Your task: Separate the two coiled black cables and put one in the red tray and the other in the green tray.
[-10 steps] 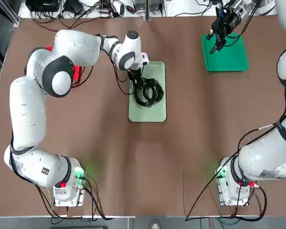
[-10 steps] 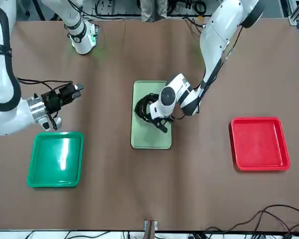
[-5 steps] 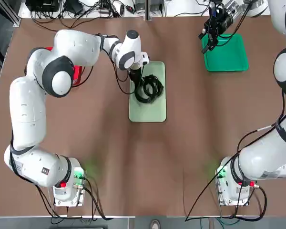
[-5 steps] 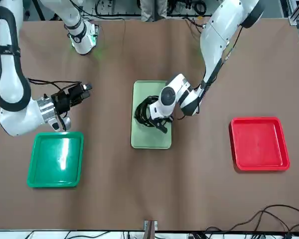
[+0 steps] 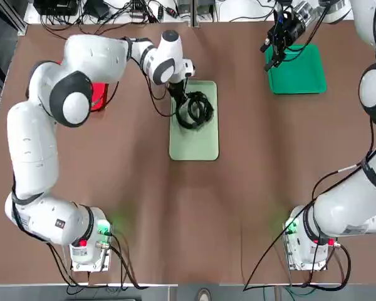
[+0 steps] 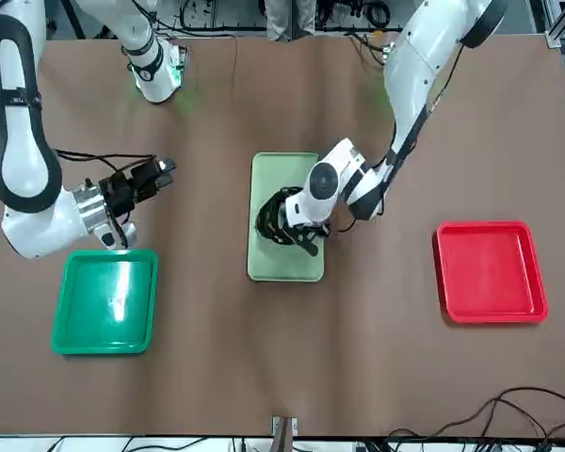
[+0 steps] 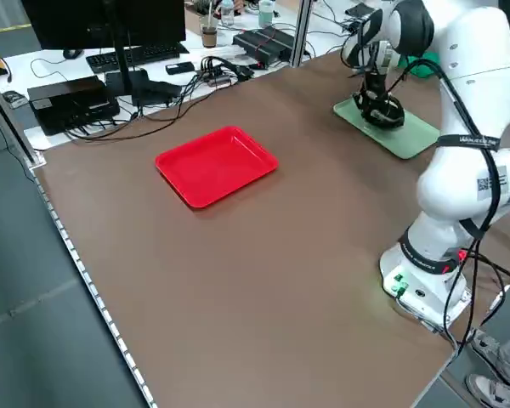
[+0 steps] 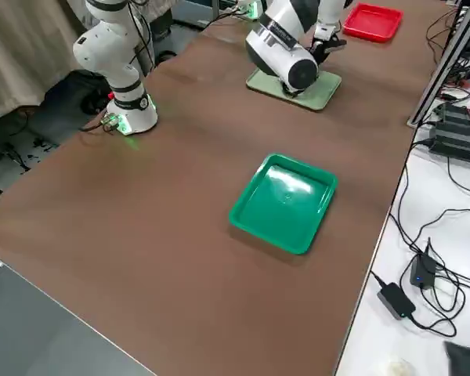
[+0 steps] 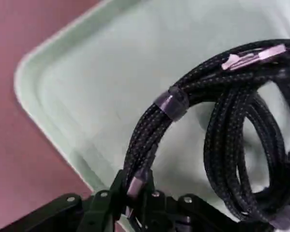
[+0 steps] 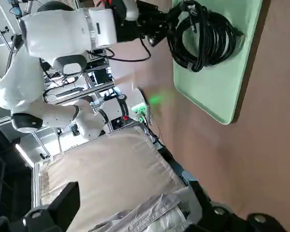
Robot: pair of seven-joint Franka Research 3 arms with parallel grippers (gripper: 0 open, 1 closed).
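Observation:
Two coiled black cables [image 5: 195,110] lie bunched together on the pale mint tray [image 5: 194,143]. The left gripper [image 5: 177,93] is shut on a strand of the nearer coil [image 9: 152,133]; the second coil [image 9: 244,162] overlaps it. From the front, the coils [image 6: 281,218] sit under the left gripper [image 6: 307,240]. The red tray [image 6: 490,271] stands on the robot's left, half hidden by the arm from above [image 5: 98,95]. The right gripper [image 5: 274,52] hovers open at the near-centre edge of the green tray [image 5: 299,73], its fingers [image 10: 55,209] spread wide.
Computer gear and loose wires [image 7: 110,89] lie beyond the table's far edge. The arm bases [image 5: 88,241] stand at the near edge. Bare brown table [image 5: 188,219] stretches between the trays and the bases.
The left gripper shut on a cable strand and drew the bunched coils toward the mint tray's far end. The right gripper shifted from over the green tray to its edge.

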